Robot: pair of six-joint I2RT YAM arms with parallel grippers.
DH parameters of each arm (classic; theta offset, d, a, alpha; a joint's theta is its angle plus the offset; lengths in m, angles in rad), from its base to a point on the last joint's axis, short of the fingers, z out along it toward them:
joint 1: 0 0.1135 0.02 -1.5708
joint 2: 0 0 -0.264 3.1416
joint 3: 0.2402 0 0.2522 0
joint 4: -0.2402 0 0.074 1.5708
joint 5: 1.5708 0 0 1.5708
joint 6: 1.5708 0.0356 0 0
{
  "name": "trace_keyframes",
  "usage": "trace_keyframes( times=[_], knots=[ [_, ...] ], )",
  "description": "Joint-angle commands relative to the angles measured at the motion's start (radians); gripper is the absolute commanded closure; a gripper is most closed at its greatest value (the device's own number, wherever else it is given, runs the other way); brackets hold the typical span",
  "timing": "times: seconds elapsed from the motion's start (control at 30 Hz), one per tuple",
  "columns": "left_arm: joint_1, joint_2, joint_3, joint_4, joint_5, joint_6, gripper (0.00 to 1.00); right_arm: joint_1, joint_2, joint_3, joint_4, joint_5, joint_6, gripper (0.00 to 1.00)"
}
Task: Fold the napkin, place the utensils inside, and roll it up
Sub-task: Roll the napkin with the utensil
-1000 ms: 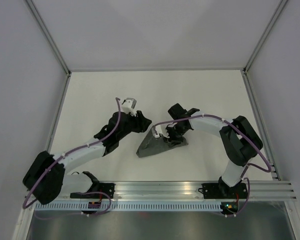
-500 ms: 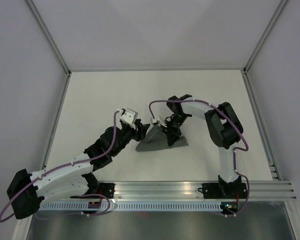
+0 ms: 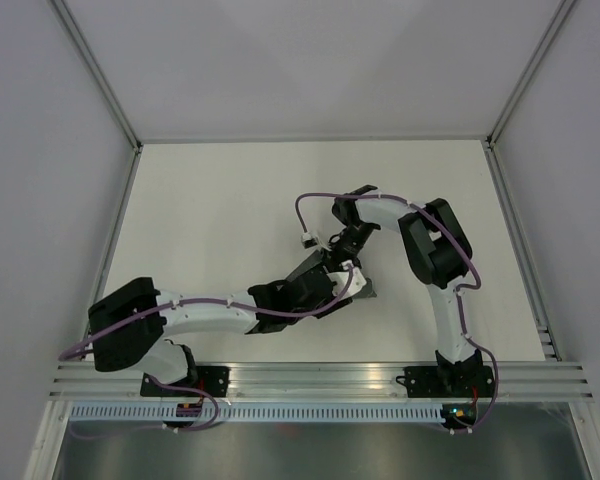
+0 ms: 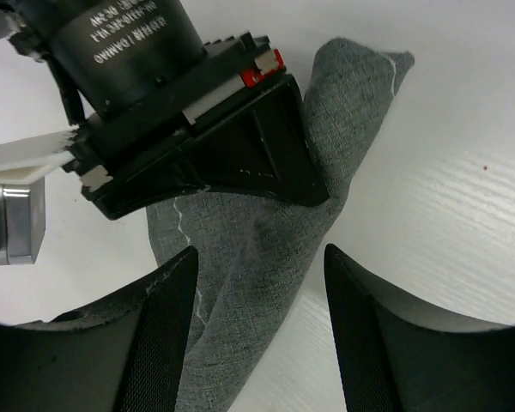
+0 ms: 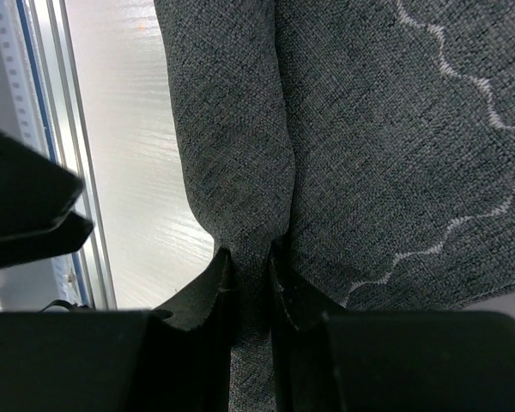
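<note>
Right end effector [image 5: 249, 270] pinches napkin [image 5: 395, 129]; napkin crumpled.

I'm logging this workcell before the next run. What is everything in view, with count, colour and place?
napkin: one, dark grey, bunched mid-table
table: one, white, under everything
rail: one, silver, along the near table edge
walls: three, pale grey, around the table
utensils: none in view
left arm: one, white and black, purple cable, reaching in from the near left
right arm: one, same colours, reaching in from the near right
left claw: one, black, open, astride the napkin
right claw: one, black, shut on a napkin fold
</note>
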Motion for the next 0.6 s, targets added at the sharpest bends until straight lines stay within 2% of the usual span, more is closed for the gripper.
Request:
trace_keyframes(
  times=[0.0, 0.57],
  knots=[
    [-0.013, 0.017, 0.014, -0.018, -0.009, 0.086, 0.34, 0.008, 0.108, -0.033, 0.067, 0.176, -0.043, 0.99],
    [-0.016, 0.159, -0.04, 0.097, 0.04, 0.099, 0.32, -0.004, 0.148, 0.017, 0.039, 0.173, -0.024, 0.98]
  ],
)
